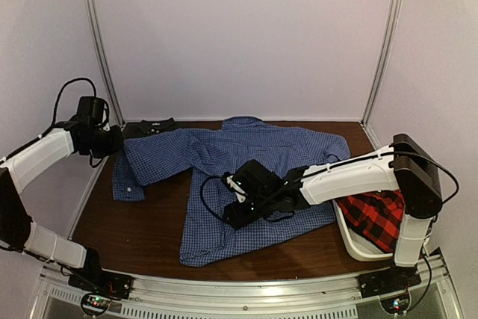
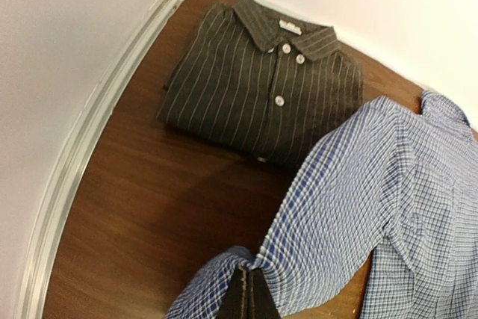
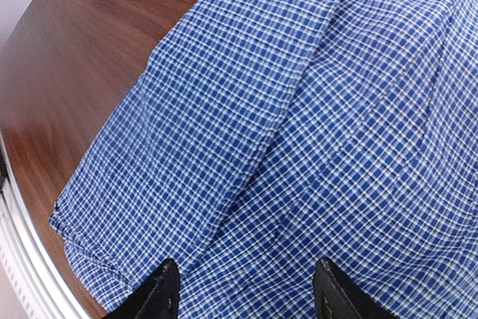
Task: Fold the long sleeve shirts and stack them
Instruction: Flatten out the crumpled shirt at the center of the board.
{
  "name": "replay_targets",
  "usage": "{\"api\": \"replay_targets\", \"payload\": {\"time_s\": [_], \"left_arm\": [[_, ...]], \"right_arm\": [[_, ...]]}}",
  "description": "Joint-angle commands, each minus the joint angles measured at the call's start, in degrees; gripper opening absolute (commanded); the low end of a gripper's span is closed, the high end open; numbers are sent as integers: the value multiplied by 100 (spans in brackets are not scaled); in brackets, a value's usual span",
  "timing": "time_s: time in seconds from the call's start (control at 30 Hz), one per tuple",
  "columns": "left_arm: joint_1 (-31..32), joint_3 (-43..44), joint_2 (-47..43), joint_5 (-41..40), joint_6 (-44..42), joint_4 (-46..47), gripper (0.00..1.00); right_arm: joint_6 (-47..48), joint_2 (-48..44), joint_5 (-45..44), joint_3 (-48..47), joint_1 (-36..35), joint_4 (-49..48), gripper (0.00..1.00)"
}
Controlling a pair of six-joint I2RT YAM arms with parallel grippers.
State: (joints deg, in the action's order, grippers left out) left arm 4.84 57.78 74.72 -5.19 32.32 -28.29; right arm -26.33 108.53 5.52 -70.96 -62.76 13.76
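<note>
Fingers of left gripper clamp sleeve of blue gingham shirt; right gripper spread apart above shirt body. Cloth likely light, limp, drapey; best gripped at hem and seams.

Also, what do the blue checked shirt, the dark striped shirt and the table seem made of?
Blue checked button-up shirt: thin woven cloth, probably cotton, matte; it creases softly.
Dark charcoal pinstriped folded shirt: similar matte woven cloth; pale buttons, likely plastic.
Brown table: wood or wood-look laminate, smooth, slightly glossy; grain streaks show.
</note>
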Motion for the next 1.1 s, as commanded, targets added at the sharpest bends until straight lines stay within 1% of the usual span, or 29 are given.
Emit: {"api": "replay_targets", "payload": {"time_s": [0.0,0.17,0.33,0.57,0.77,0.83,0.9,1.0,1.07], "left_arm": [[-70,645,385,31,-361,51,0],[-84,963,680,169,-401,105,0],[-86,1031,777,333,-410,207,0],[-87,1242,790,406,-457,217,0],[-84,1498,838,431,-523,203,0],[-91,1585,879,459,-524,201,0],[-93,1653,931,487,-525,201,0],[-94,1745,1016,519,-546,196,0],[-94,1807,1064,519,-570,193,0]], "right_arm": [[-460,12,367,-154,-146,19,59],[-1009,-27,762,97,-306,-140,53],[-1377,98,1106,282,-411,-457,47],[-1476,452,1393,192,-412,-612,44],[-1525,728,1575,-37,-412,-634,37],[-1525,756,1590,-137,-412,-629,32],[-1501,789,1604,-291,-412,-610,25],[-1416,852,1644,-633,-429,-502,9],[-1340,888,1662,-906,-483,-497,1]]}}
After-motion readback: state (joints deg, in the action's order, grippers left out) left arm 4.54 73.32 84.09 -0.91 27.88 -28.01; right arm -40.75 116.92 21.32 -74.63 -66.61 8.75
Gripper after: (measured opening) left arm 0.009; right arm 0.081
